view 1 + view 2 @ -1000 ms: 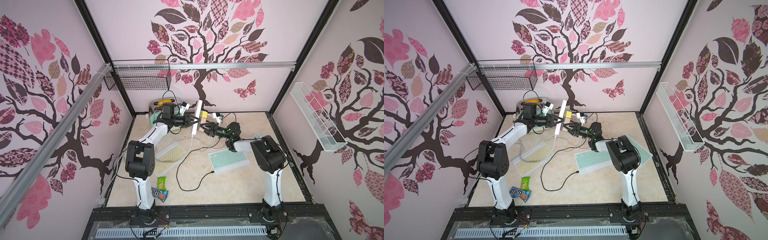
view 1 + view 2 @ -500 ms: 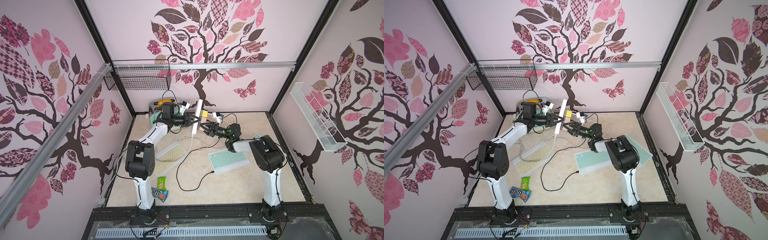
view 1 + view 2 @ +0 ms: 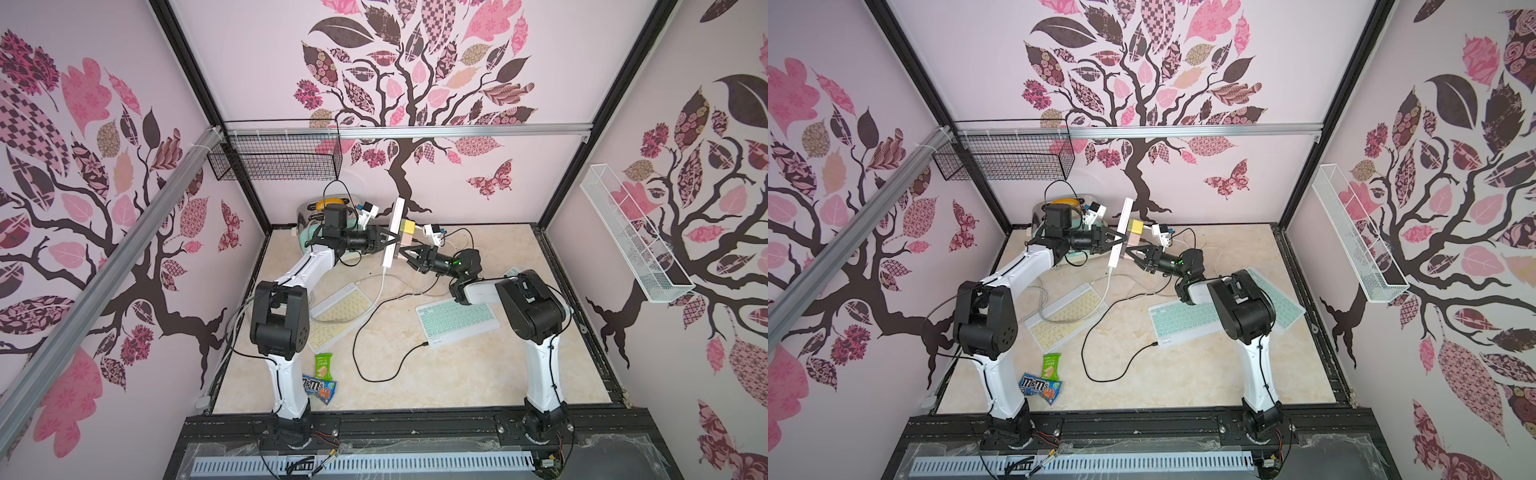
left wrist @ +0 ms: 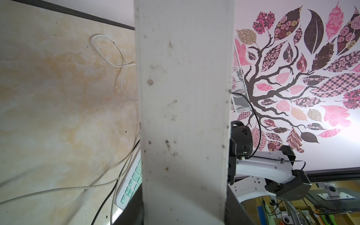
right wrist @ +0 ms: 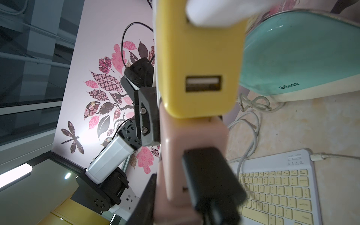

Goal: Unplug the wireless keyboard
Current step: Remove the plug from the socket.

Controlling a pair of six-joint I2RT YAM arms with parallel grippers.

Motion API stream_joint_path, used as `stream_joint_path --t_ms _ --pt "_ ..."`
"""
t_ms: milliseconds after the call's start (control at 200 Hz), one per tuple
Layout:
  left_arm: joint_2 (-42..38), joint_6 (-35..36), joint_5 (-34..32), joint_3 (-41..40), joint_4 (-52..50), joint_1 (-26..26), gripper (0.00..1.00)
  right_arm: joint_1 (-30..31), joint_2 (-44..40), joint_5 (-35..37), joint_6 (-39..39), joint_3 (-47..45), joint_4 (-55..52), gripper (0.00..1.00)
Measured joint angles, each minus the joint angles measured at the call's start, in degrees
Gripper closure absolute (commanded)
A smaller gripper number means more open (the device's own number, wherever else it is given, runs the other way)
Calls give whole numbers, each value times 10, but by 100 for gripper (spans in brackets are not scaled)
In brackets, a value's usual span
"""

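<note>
A: The left gripper (image 3: 390,243): what does it hold?
B: It is clamped on a white power strip (image 3: 398,216), which is off the worktop (image 3: 457,395) and stands nearly upright. A yellow charger (image 5: 200,58) and a pink charger (image 5: 192,136) sit side by side on the strip.
A: And the right gripper (image 3: 404,253)?
B: It is at the pink charger, where a blurred black plug (image 5: 206,171) projects. Whether it grips the plug cannot be told.
A: Where is the keyboard?
B: The green keyboard (image 3: 457,322) lies flat on the worktop by the right arm, with a black cable (image 3: 376,379) in its near edge. A yellow keyboard (image 3: 336,316) lies beside the left arm, with a white cable (image 5: 319,156) plugged in.
</note>
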Motion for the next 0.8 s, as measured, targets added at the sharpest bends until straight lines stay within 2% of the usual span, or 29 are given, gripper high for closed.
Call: stream_joint_path --t_ms 410,590,800 --pt "0 -76 -13 -11 88 -3 100 -3 0 50 -3 -10 24 100" --pt "0 -81 -7 -17 92 3 100 -5 -24 37 -37 -10 -39 100" --pt "0 -83 -6 -20 96 -2 100 -18 -24 8 -26 -10 -35 100"
